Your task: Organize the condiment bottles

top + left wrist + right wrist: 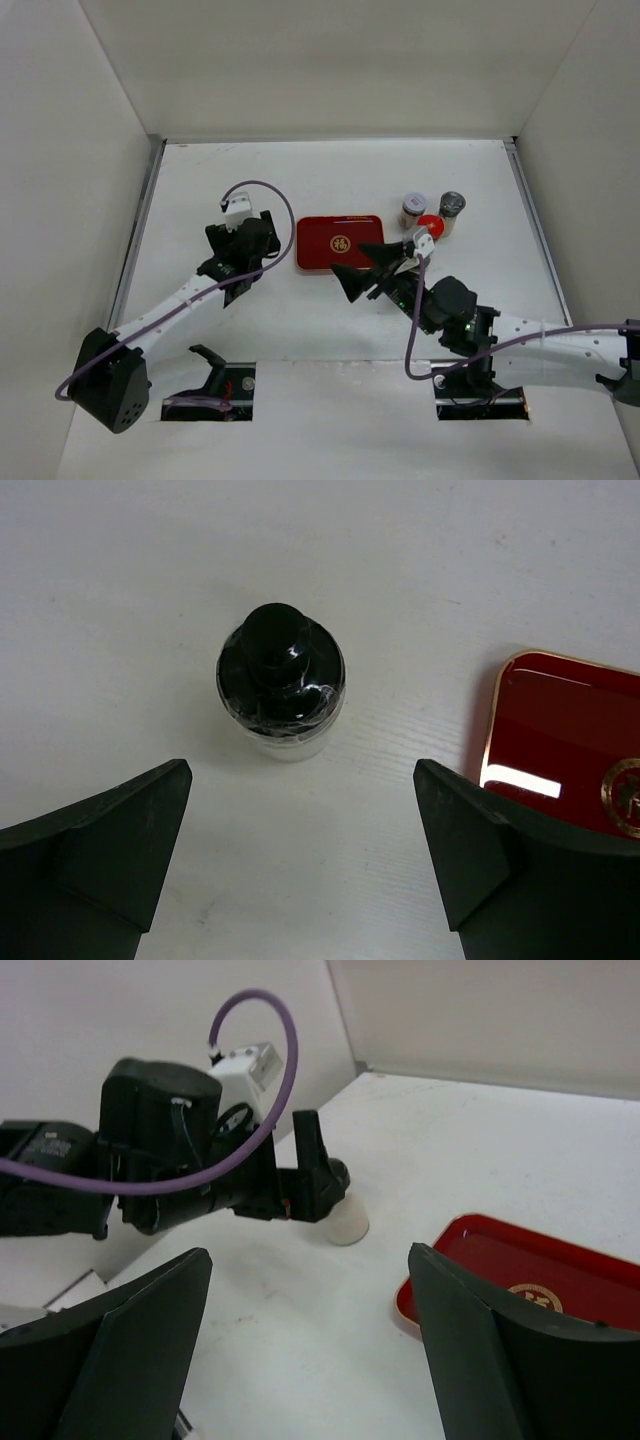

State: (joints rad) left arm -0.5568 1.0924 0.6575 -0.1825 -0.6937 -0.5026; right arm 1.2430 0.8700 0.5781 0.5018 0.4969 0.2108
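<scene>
Left tool (302,775) hangs spread wide over the white bottle (282,685), which stands untouched just ahead of its tips. That looks like a line-up for a pick. The bottle stands alone on the bench (300,330), left of the tray (570,740). Right tool (310,1255) gapes empty by the tray, probably waiting its turn. Three jars (430,222) cluster toward the right edge.

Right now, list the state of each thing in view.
Left gripper: open, empty.
Right gripper: open, empty.
Black-capped bottle: upright, capped, not gripped.
Red tray: empty.
Red-lidded jar: upright, lidded.
Grey-lidded shaker: upright, lidded.
White-lidded jar: upright, lidded.
</scene>
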